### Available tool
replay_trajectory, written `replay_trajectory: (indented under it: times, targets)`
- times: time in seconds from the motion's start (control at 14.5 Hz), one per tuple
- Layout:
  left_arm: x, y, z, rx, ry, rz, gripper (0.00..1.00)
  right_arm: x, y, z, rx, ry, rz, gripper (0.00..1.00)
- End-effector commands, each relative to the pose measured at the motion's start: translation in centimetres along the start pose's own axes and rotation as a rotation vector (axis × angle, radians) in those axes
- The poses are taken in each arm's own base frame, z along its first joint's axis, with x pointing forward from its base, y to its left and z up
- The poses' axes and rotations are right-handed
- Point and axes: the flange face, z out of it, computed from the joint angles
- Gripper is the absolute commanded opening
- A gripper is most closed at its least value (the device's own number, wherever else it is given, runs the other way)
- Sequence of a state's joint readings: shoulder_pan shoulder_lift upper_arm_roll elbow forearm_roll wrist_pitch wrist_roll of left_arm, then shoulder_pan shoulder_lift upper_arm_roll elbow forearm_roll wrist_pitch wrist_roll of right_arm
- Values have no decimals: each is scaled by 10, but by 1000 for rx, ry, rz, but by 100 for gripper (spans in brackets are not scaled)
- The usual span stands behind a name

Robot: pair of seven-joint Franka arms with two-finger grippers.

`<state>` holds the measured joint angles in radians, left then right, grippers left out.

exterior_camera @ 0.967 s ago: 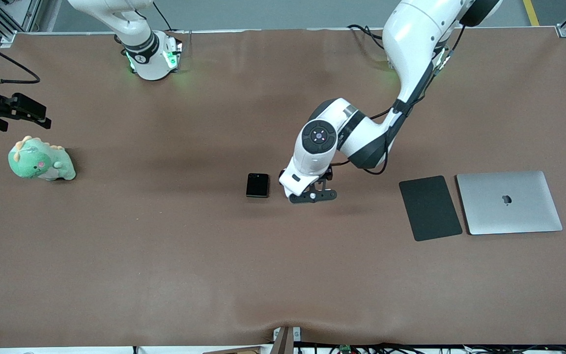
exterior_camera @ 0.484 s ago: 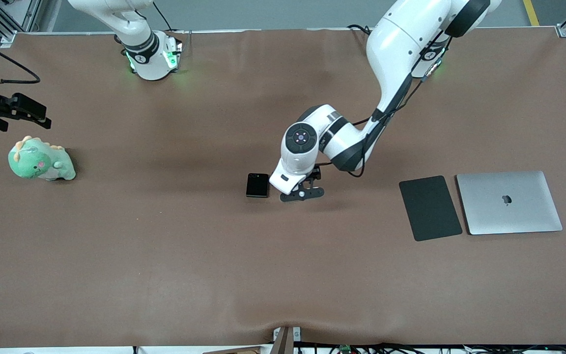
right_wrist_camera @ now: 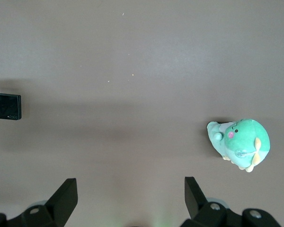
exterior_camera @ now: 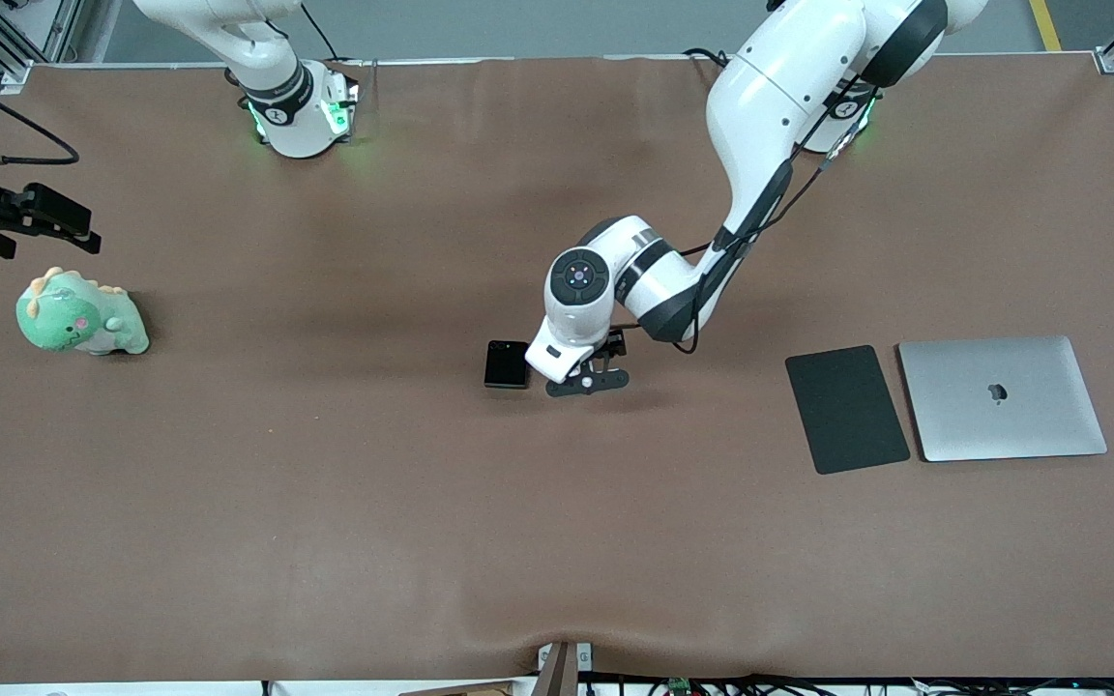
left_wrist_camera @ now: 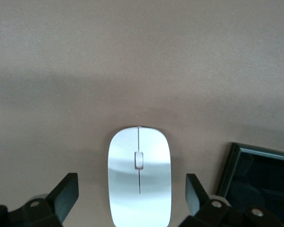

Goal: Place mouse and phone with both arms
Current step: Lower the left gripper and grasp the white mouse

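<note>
Glossy white oval mouse [left_wrist_camera: 139, 176] between claw [left_wrist_camera: 132, 198] fingers

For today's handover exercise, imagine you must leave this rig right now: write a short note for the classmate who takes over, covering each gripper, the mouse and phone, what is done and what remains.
Left gripper: open, low over the mouse, one finger on each side, not clamped.
Right gripper: open, holding nothing, waiting above the right arm's end of the table, near the green plush toy.
The mouse lies flat mid-table, beside the phone and apart from it. The phone is flat too, untouched.
Done: left arm lined up on the mouse.
Left: grip, lift and place the mouse; the phone's pickup and placing probably falls to the right arm.
</note>
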<state>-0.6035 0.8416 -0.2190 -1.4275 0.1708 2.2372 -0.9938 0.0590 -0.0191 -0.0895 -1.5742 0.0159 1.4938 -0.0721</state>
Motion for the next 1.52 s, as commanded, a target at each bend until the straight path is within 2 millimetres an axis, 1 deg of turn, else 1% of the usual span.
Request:
replay_trajectory:
  times: [0.0,0.14,0.21,0.28,0.35,0.48,0.55,0.62,0.76,0.9,0.97,1.04,1.11,1.17,1.24,1.31,1.45]
  targets:
    - [0,8,8,-7,34,-19,100,-1,-9,-6,-3,18,-24,100]
    - [0,8,14,-8,32,-19,100,0,-10,-4,-4,15,-26,100]
    - [-4,11,17,-5,31,-14,100,2,-10,-2,-4,10,-26,100]
    - [-4,10,21,-3,27,-26,100,11,-10,12,-5,-17,-27,100]
    - [-7,11,24,1,24,-29,100,14,-15,10,-7,-10,-40,100]
    - [-7,12,24,1,24,-28,100,20,-30,5,-20,1,-61,100]
    - [-8,12,24,0,23,-27,96,24,-33,4,-13,8,-77,100]
    - [-8,12,25,1,22,-25,91,30,-34,9,-8,14,-81,100]
    - [-8,11,25,2,23,-26,80,37,-41,10,-9,43,-81,100]
    - [-8,12,24,1,22,-25,66,45,-54,15,-28,45,-117,100]
    - [-8,12,24,2,23,-24,59,55,-50,18,-31,45,-111,100]
    - [-8,12,23,2,24,-24,53,64,-47,18,-36,53,-107,100]
    - [-8,12,21,3,25,-20,44,68,-46,11,-40,65,-102,100]
    - [-7,12,19,2,27,-20,34,67,-47,3,-34,75,-101,100]
    - [-7,12,17,2,28,-20,26,67,-49,1,-27,79,-107,100]
    - [-5,11,14,1,32,-20,23,69,-54,8,-25,67,-119,100]
    - [2,8,3,-8,44,-28,16,91,-65,50,-47,5,-153,100]
